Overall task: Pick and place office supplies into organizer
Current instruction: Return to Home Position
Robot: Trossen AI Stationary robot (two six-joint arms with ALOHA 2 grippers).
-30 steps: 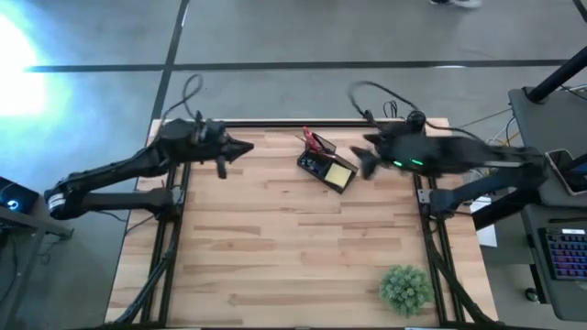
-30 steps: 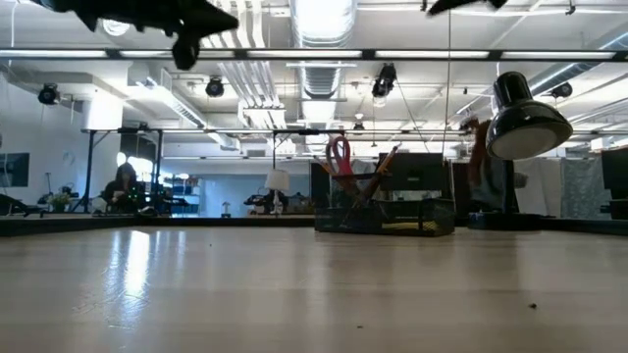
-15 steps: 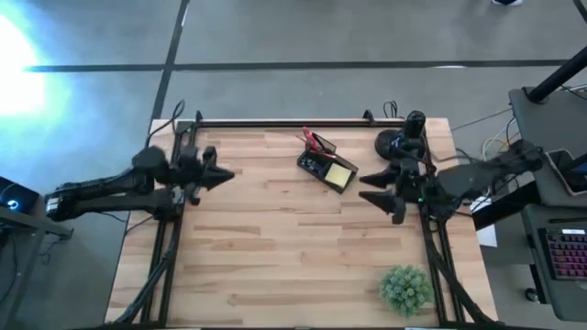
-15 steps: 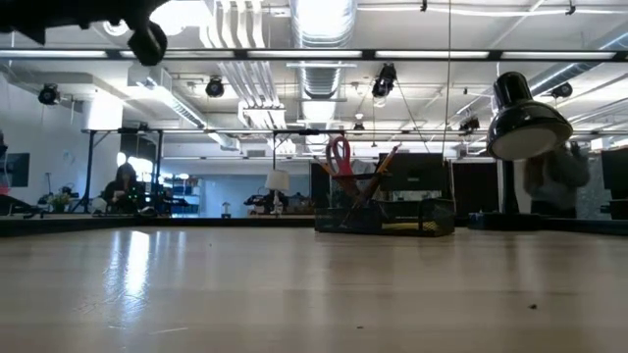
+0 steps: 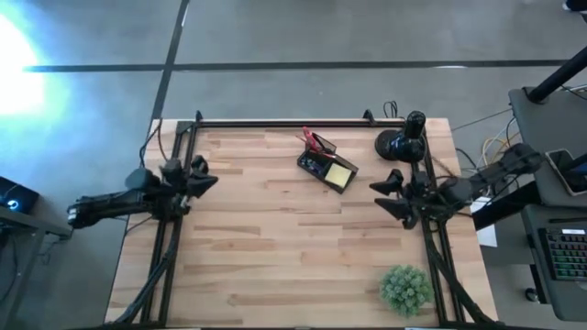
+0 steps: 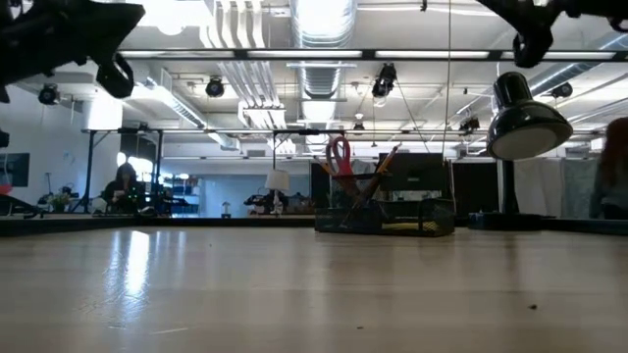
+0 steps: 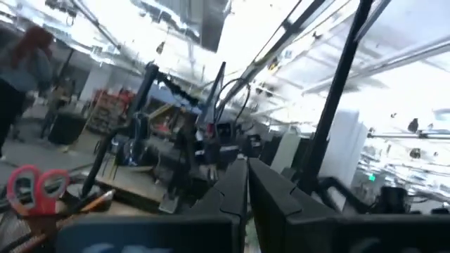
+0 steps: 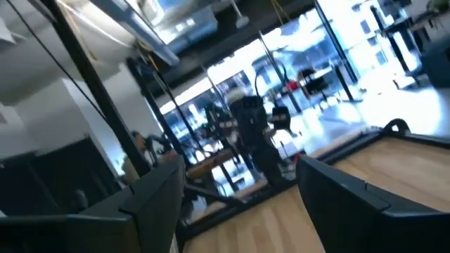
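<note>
The black organizer (image 5: 326,169) stands on the wooden table toward the far edge, right of middle. It holds a yellow sticky-note pad (image 5: 340,175), red-handled scissors (image 5: 315,142) standing upright (image 6: 339,157), and slanting pens (image 6: 383,163). My left gripper (image 5: 207,181) hovers shut over the table's left edge, pointing toward the organizer; the left wrist view shows the scissors' handles (image 7: 34,188) beyond its closed fingers (image 7: 246,193). My right gripper (image 5: 389,194) hovers open near the right edge with nothing between its fingers (image 8: 151,193).
A round black desk lamp (image 5: 401,143) sits at the far right corner. A green plant (image 5: 405,287) stands at the near right. Black frame rails run along the far edge (image 5: 275,122) and both sides. Bare wood (image 5: 284,247) spans the table's middle and near part.
Both arms have drawn back from the organizer and sunk. My left gripper went toward the left and near edges, staying shut. My right gripper went toward the right and near edges and tipped up from pointing downward to about level. The organizer and its contents have kept still.
</note>
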